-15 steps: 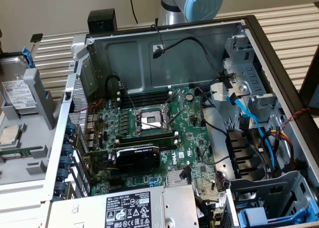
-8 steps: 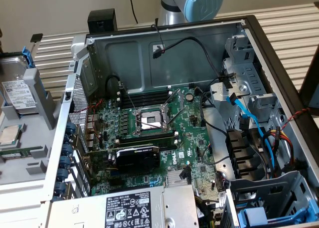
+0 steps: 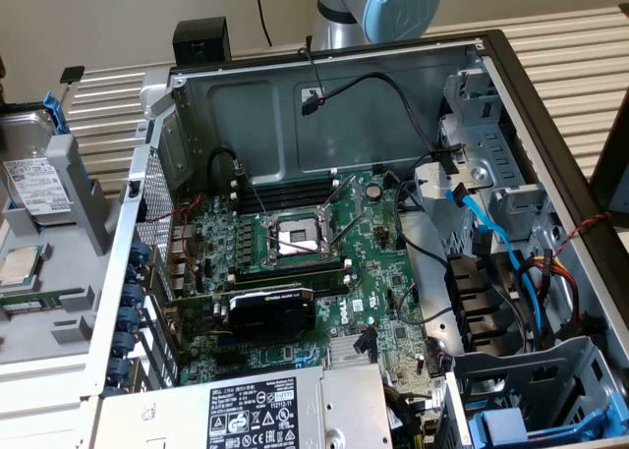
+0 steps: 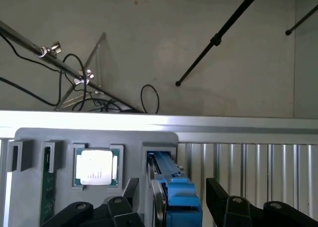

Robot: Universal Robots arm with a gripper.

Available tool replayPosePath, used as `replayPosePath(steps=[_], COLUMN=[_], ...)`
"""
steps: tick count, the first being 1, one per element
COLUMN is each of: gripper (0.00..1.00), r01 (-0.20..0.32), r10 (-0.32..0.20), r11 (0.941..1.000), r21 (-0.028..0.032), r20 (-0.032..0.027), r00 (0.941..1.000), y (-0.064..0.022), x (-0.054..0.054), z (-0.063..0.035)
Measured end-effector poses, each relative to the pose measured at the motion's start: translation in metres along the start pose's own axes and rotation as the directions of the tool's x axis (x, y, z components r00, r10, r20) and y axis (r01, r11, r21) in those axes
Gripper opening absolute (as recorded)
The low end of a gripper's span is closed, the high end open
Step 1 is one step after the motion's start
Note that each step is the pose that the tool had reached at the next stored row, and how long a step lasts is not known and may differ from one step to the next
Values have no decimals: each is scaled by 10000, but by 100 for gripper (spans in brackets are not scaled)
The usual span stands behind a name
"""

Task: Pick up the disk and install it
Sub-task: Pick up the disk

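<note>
One disk [image 4: 182, 201] on edge, between spread jaws of gripper [image 4: 172, 187]

The disk [image 4: 176, 202] is dull silver metal framed in glossy blue plastic, its tray [image 4: 35, 142] matt grey plastic.

Arm [image 3: 378, 7]: upper part cut by frame edge. Disk [image 3: 29, 189]: runs off the exterior view's left, partly behind grey holder [image 3: 69, 174]; label print too small to read. Gripper [image 4: 171, 182]: finger bases cut off in wrist view.
</note>
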State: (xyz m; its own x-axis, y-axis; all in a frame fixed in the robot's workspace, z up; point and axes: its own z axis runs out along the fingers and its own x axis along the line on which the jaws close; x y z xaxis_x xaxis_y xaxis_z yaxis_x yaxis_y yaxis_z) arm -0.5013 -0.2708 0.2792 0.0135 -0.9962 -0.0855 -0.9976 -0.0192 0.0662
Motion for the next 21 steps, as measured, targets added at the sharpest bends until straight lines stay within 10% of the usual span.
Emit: replayPosePath(steps=[21], gripper=[56], r01=[55], r10=[-56], r11=[10000], r21=[-58], r20=[-148], r00=[9999], y=[-10], x=[-54], z=[5])
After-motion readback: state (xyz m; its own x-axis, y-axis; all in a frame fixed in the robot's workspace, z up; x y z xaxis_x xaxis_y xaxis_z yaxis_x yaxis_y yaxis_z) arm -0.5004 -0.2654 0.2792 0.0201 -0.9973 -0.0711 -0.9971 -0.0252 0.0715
